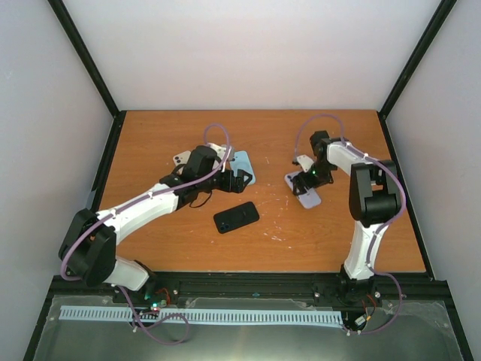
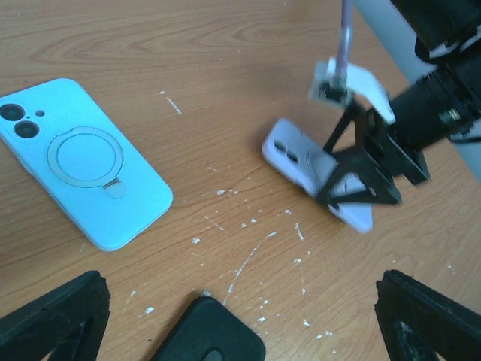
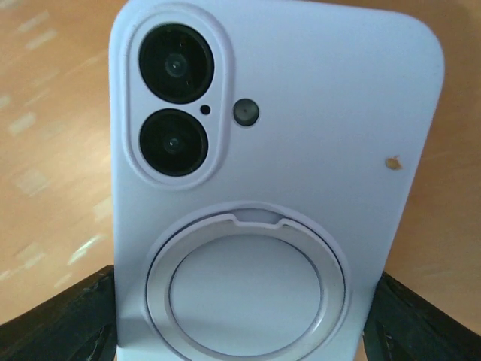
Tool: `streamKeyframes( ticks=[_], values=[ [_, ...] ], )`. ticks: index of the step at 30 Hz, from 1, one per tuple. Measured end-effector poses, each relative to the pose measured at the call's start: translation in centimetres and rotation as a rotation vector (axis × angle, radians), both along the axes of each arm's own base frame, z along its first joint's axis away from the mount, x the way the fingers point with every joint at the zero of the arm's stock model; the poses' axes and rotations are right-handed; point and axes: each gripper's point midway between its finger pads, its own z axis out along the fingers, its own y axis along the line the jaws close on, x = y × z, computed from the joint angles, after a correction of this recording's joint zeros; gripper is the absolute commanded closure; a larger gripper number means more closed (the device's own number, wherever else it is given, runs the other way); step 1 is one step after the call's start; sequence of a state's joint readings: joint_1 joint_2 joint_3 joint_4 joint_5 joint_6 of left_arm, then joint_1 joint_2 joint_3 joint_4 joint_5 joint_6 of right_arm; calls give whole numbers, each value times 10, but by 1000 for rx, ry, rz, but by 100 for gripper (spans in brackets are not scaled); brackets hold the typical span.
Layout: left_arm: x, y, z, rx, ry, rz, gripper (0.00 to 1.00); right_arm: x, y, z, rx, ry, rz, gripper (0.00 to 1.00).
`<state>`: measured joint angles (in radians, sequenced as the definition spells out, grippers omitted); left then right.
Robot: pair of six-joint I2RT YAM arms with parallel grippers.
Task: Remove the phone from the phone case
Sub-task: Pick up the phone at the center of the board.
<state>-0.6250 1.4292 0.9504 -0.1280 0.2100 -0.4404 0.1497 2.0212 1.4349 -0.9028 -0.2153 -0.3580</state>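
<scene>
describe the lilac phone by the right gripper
The lilac phone wears a smooth matte case. Two lenses sit stacked in a raised oval at one corner, a small flash beside them, a round ring stand below, one tiny brown speck. It lies back up on the table, between the right gripper's fingers; whether they touch it is unclear.

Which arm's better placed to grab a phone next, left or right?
Right. Its gripper straddles the lavender phone, flanking it on both sides. The left gripper hangs open above the table, with the blue phone off to its side and nothing between its fingers.
</scene>
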Motion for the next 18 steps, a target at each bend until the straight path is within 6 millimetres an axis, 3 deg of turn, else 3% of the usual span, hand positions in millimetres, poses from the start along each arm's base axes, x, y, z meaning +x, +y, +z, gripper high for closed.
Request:
streamKeyframes(
  ticks=[5,8,11,13,18],
  values=[
    [-15,-10,9,-22,-81,-85,17,-67,33,30,198,73,220,40],
    [-54,-26,12,-7,-204,-229,26,-93,46,54,292,67,336,41],
    [-107,-43,15,-5,-351,-414,39,-118,55,71,352,67,434,41],
    [-136,-45,20,-18,-445,-528,41,-137,63,79,375,77,508,42],
    [-152,-43,33,36,-643,-619,38,-178,83,90,384,91,667,42]
  ],
)
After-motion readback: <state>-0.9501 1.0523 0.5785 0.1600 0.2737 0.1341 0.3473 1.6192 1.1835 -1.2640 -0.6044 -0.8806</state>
